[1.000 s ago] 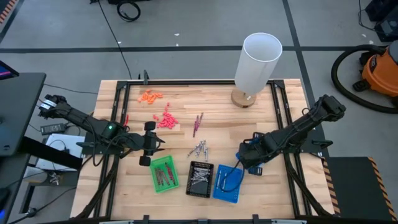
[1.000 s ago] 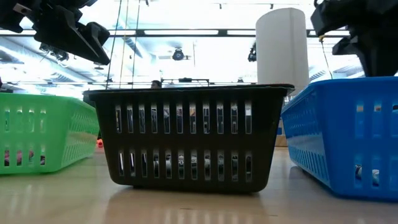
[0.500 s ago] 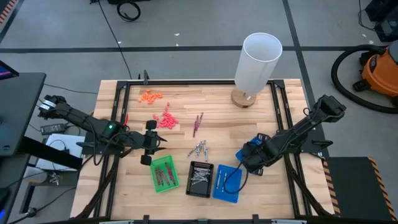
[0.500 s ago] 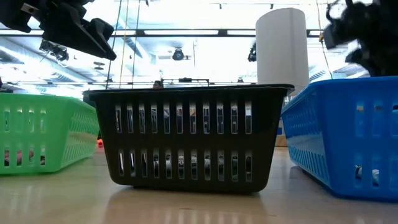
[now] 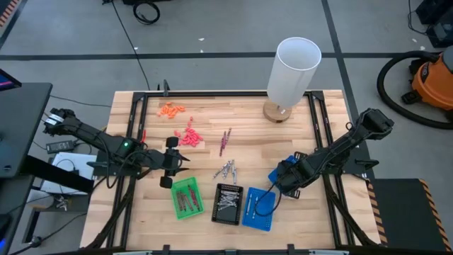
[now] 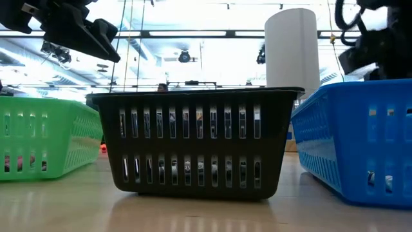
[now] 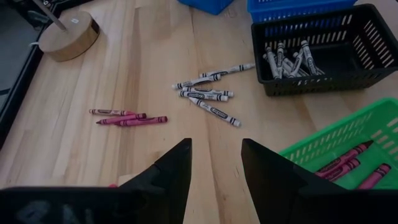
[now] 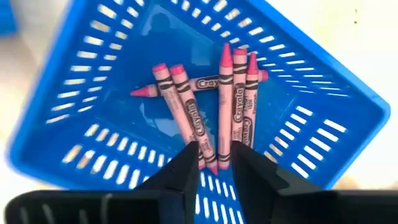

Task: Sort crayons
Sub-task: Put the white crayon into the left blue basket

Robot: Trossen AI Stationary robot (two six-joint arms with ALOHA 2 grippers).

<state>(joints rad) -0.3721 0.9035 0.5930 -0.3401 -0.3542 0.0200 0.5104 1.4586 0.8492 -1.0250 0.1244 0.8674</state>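
Over the blue tray (image 5: 257, 210), at the near right of the table (image 5: 297, 134), the right gripper (image 8: 216, 163) hangs with its two dark fingers a narrow gap apart. Nothing sits between them; they grip no crayon. Directly below, pink crayons (image 8: 235, 102) lie loose on the tray floor, several side by side and one crosswise under them.

Across the table, the left gripper (image 7: 215, 167) hovers above the wood just beside the green tray (image 7: 347, 142), its fingers partly open and empty. Dark red crayons (image 7: 347, 167) lie in that green tray. Silver-grey crayons (image 7: 287, 59) rest in the black tray (image 7: 323, 79), which stands between the green and the blue one. On the bare wood near the black tray lies a small heap of grey crayons (image 7: 208, 94), and a little farther off, three dark red crayons (image 7: 127, 117) lie close together. Neither gripper touches any of these.
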